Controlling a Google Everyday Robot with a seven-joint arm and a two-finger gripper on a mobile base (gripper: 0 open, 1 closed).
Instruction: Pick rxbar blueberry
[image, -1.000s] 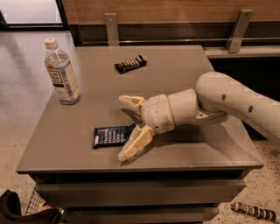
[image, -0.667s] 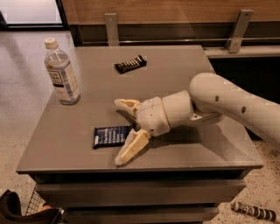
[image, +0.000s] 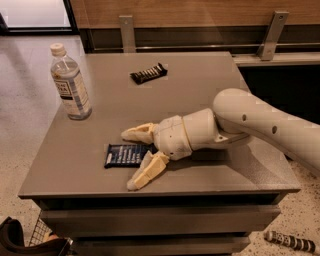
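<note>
The rxbar blueberry (image: 124, 155) is a flat dark-blue wrapper with white text. It lies on the grey table (image: 200, 85) near the front left. My gripper (image: 129, 160) is low over the table, reaching in from the right on the white arm. It is open. One cream finger (image: 139, 133) lies just behind the bar. The other finger (image: 146, 172) lies in front of it, by the bar's right end. The bar sits between the two fingers. Its right end is hidden under the gripper.
A clear water bottle (image: 70, 85) with a white cap stands at the table's left side. A narrow black bar wrapper (image: 148, 74) lies at the back centre. The table's front edge is close below the gripper. A wall rail runs behind the table.
My gripper has moved left and a little lower, so its open fingers now straddle more of the blue bar. The bar, bottle and black wrapper have not moved.
</note>
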